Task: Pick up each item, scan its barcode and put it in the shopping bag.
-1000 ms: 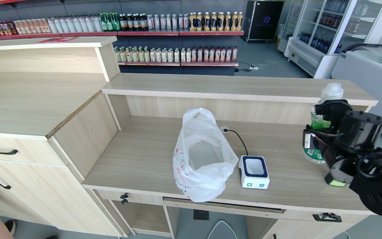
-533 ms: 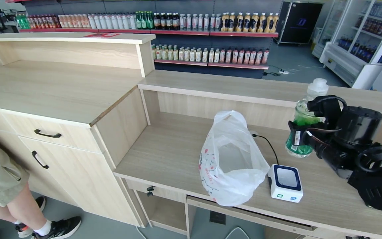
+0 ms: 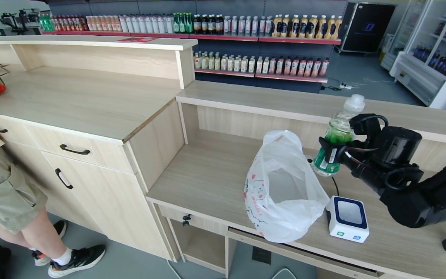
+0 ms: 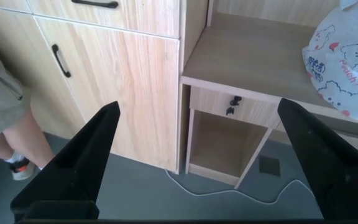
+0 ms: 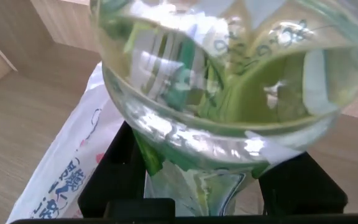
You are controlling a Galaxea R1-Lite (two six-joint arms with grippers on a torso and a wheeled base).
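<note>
The right hand (image 3: 336,149) was closed around a green bottle (image 3: 339,130), holding it tilted and clear of the desk (image 3: 207,174), just right of the open mouth of the white shopping bag (image 3: 285,193) and on the far side of the small white scanner (image 3: 347,218). The scanner sat on the desk just beside the bag's right side. The left hand (image 4: 191,168) was held high by the desk's near front with its fingers (image 4: 73,168) spread wide and nothing between them.

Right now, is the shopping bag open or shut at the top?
Open. The shopping bag stands on the counter with its mouth gaping, and the head view looks straight into it.
</note>
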